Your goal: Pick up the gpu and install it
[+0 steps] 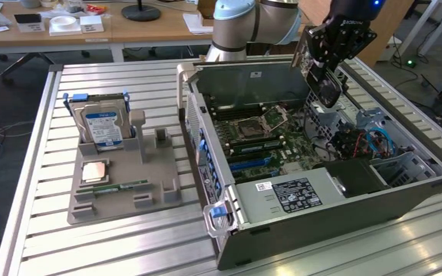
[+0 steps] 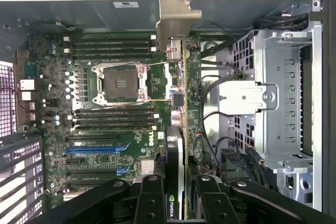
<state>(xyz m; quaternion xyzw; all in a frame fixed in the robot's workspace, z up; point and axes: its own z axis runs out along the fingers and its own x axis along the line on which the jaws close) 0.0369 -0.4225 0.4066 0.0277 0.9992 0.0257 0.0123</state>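
My gripper (image 1: 330, 60) is shut on the gpu (image 1: 322, 86) and holds it in the air above the far right part of the open computer case (image 1: 313, 195). In the exterior view the card hangs edge-down, its black cooler facing the camera. The wrist view looks along the gpu (image 2: 192, 98) edge-on, with green board, silver end bracket (image 2: 177, 11) at the far end and black cooler near my gripper (image 2: 178, 203). The black fingers (image 2: 149, 198) clamp it from both sides. Below the card lies the motherboard (image 2: 110, 103) with its blue and black expansion slots (image 2: 92, 149).
A silver drive cage (image 2: 281, 103) and loose cables (image 2: 210, 114) sit beside the card inside the case. On the slatted table a grey holder (image 1: 113, 198) carries a hard drive (image 1: 102, 126), a memory stick (image 1: 117, 186) and a processor (image 1: 94, 171). Desks stand behind.
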